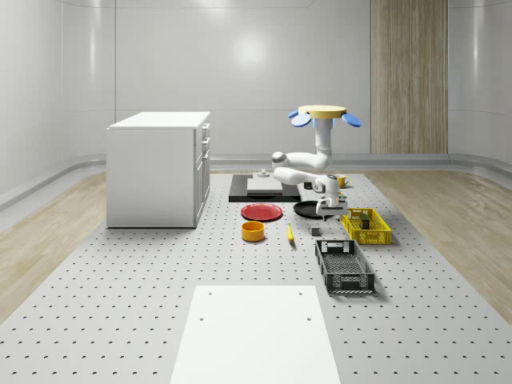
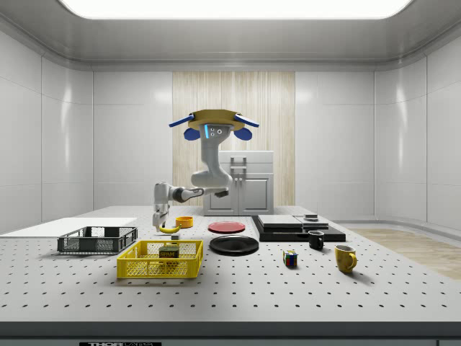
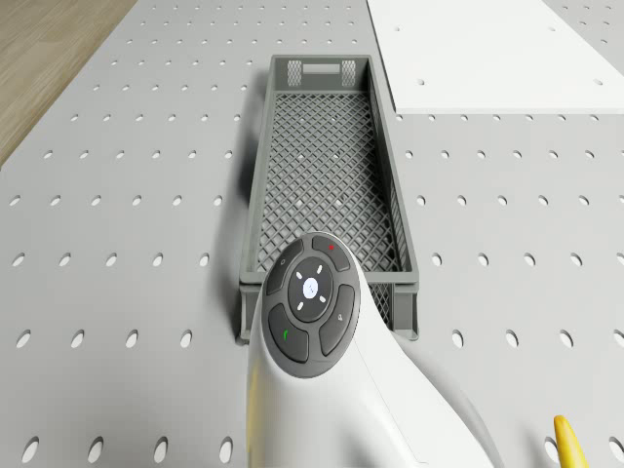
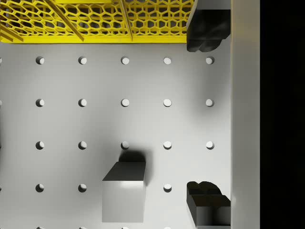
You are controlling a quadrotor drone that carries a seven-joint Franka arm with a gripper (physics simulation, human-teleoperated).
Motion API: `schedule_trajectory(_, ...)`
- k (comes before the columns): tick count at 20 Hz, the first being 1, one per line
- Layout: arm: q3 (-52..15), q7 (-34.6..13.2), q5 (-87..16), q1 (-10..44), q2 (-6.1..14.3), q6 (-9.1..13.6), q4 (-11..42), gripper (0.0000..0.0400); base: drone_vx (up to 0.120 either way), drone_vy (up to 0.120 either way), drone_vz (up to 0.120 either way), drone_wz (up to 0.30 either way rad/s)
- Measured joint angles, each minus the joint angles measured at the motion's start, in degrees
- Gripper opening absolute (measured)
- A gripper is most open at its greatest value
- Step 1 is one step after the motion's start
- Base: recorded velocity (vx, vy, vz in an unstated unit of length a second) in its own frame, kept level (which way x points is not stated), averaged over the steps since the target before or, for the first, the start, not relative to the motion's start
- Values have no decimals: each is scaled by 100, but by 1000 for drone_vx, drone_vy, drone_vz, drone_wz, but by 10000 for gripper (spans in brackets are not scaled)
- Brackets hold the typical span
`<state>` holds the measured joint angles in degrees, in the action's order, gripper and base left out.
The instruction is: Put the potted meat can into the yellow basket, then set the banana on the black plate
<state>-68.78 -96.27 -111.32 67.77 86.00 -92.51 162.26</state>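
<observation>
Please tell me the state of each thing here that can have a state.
potted meat can: inside yellow basket
black plate: empty
banana: lying off the black plate
grey basket: empty
gripper: open, holding nothing
drone: hovering

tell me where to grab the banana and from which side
Take the banana across its narrow middle, coming straight down from above. It lies flat on the perforated table, a slim curved shape with open table on both sides between the orange bowl and the small grey block, so the fingers should straddle its width. The gripper hangs open nearby, under the hovering drone.
</observation>
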Motion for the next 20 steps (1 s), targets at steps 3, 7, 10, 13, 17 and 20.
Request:
schedule_trajectory(3, 0, 1, -1, -1, -2, 2, 0, 400, 0, -120, -107, 0)
schedule_trajectory(7, 1, 1, -2, -2, -4, 4, 0, 400, 0, -120, 0, 0)
schedule_trajectory(10, 1, 2, -3, -2, -6, 6, 0, 400, 0, -120, 0, 0)
schedule_trajectory(13, 1, 2, -3, -3, -8, 7, 1, 400, 0, -120, 0, 0)
schedule_trajectory(17, 2, 3, -4, -4, -10, 9, 1, 400, 0, -120, 0, 0)
schedule_trajectory(20, 2, 4, -5, -5, -11, 11, 1, 400, 0, -120, 0, 0)
